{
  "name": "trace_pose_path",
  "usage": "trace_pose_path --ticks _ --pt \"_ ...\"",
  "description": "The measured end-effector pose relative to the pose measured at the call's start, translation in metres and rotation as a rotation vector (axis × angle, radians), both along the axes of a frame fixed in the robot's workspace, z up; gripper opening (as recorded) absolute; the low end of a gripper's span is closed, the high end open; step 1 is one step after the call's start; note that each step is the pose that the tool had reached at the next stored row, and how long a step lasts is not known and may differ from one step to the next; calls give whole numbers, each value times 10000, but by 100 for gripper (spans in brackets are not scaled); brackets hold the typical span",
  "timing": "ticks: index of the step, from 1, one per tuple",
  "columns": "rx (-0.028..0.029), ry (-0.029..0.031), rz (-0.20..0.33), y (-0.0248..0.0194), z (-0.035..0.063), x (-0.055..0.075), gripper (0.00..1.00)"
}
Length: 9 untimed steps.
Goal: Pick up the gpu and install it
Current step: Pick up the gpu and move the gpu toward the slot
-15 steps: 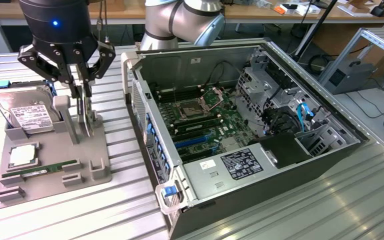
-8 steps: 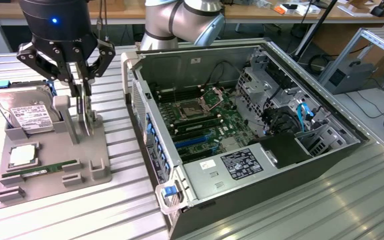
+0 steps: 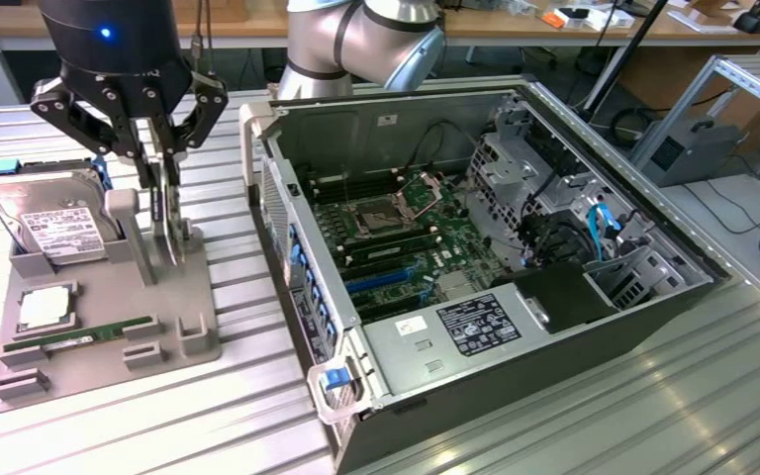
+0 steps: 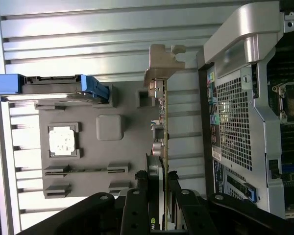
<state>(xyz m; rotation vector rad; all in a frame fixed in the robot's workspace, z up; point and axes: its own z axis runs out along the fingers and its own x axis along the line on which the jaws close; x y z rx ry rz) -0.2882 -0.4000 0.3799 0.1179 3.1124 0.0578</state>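
The gpu [image 3: 166, 233] is a thin dark card with a silvery metal bracket. It hangs upright from my gripper above the grey parts holder [image 3: 96, 297] on the exterior view's left. My gripper [image 3: 158, 186] comes down from above, and its two fingers press on the card's upper edge from both sides. In the wrist view the gpu [image 4: 162, 122] runs edge-on away from my gripper [image 4: 164, 180], with its bracket at the far end. The card's lower edge is already above the holder's slot posts.
On the same holder are a silver hard drive [image 3: 50, 223] with blue rails, a processor chip [image 3: 44, 309] and a green memory stick [image 3: 83, 334]. The open computer case [image 3: 513, 327] lies on the exterior view's right, its motherboard [image 3: 400, 237] exposed. The table is ribbed metal.
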Motion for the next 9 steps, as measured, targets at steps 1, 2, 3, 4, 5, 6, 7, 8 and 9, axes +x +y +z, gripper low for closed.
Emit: trace_pose_path --ticks 1,2,3,4,5,6,7,8,9 --pt "0 0 0 0 3 0 27" --pt "0 1 0 0 6 0 27" --pt "-1 1 0 0 13 0 27" --pt "1 -1 0 0 19 0 27" --pt "1 -1 0 0 26 0 27" --pt "0 0 0 0 33 0 27" --pt "0 1 0 0 39 0 27" --pt "0 0 0 0 47 0 27" --pt "0 0 0 0 51 0 27"
